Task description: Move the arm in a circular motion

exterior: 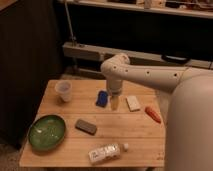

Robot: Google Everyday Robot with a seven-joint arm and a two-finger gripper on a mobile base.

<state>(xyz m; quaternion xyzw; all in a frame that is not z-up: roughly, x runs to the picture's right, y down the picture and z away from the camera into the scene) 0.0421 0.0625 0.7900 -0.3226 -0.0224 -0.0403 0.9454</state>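
Jaws [115,103], state unclear, hang low over wooden table [125,135]; white arm [145,75]; dark room

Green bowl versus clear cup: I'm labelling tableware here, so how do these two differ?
The green bowl is wide, shallow and opaque; the clear cup is narrow, taller and translucent. The bowl sits at the table's front left corner, the cup at the back left. Both stand upright, apart from the arm and its gripper.
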